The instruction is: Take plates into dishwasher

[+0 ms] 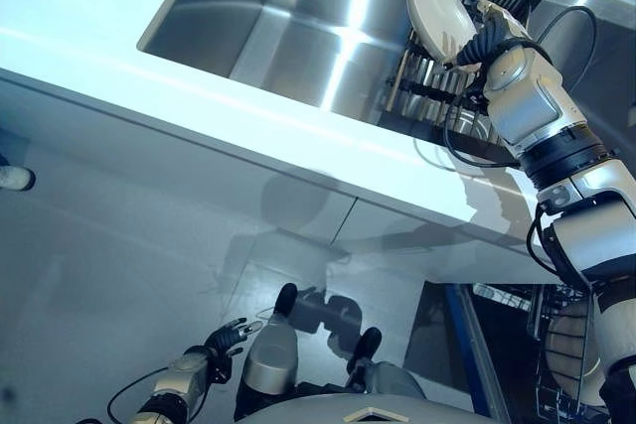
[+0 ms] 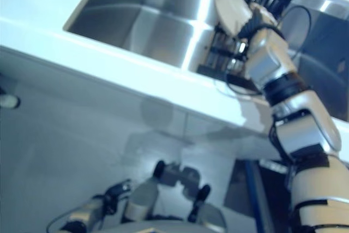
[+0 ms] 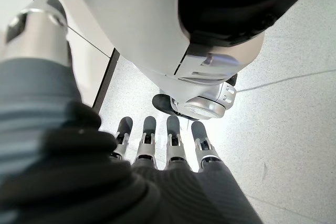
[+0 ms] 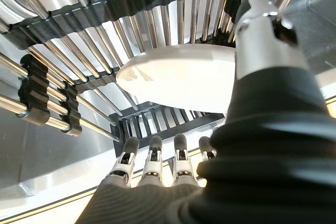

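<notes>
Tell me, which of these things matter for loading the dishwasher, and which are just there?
Part of the job:
- white plate, at the right hand, above the rack
- dish rack in the sink
- dishwasher, open at lower right

Just there:
- sink basin
- countertop
- left hand, hanging idle low by the floor

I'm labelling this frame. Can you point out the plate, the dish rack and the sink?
plate (image 1: 437,9): left eye view, middle of its white face.
dish rack (image 4: 63,85): right wrist view, a metal tine.
sink (image 1: 248,17): left eye view, bare steel wall.
</notes>
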